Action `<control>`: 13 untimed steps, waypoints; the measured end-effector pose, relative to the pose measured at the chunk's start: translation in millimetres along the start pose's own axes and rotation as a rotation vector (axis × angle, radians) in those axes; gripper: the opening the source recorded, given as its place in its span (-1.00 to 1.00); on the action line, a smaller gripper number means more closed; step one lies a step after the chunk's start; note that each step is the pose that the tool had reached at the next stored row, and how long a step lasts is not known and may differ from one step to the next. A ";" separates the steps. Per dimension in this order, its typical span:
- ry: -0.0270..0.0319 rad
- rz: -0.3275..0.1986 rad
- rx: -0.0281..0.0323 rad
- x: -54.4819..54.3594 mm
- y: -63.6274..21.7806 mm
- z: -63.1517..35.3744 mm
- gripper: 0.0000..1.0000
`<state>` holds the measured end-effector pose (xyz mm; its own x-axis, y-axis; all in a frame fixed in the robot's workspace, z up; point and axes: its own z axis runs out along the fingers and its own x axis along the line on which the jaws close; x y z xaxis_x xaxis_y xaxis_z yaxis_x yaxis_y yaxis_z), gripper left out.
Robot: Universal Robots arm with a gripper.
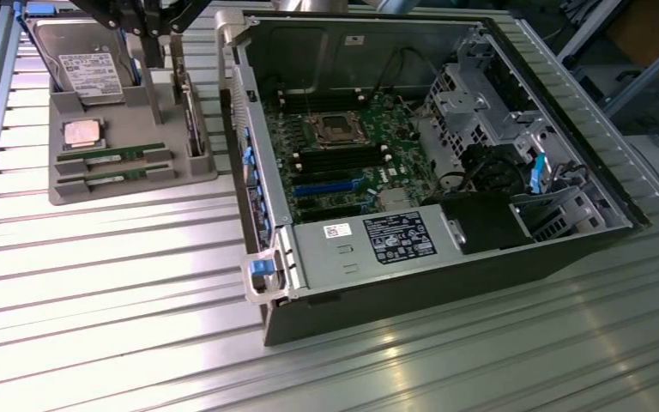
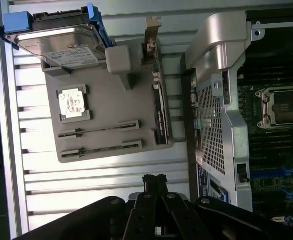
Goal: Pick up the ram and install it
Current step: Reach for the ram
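Two green ram sticks lie side by side in slots of a grey holder tray: one ram stick next to the silver CPU, the other ram stick by the tray's edge. My gripper is shut with its fingertips pressed together and nothing between them. It hangs well above the tray, apart from both sticks. In the exterior view my gripper is at the top, over the tray's far end. The black memory slots sit on the motherboard inside the open case.
The tray also holds a grey hard drive, a square CPU and an upright card. The open computer case lies at the exterior view's right of the tray on a ribbed metal table.
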<state>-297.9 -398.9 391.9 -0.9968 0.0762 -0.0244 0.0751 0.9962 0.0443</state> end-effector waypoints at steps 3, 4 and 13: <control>0.0000 0.000 -0.0001 3.4 -0.3 -0.1 -0.79; -0.0001 0.000 0.0000 4.5 -0.3 -0.1 -0.79; -0.0001 0.000 -0.0001 19.0 -1.4 -0.4 -0.79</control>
<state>-316.9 -398.9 391.8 -0.9968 0.0762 -0.0245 0.0751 0.9962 0.0444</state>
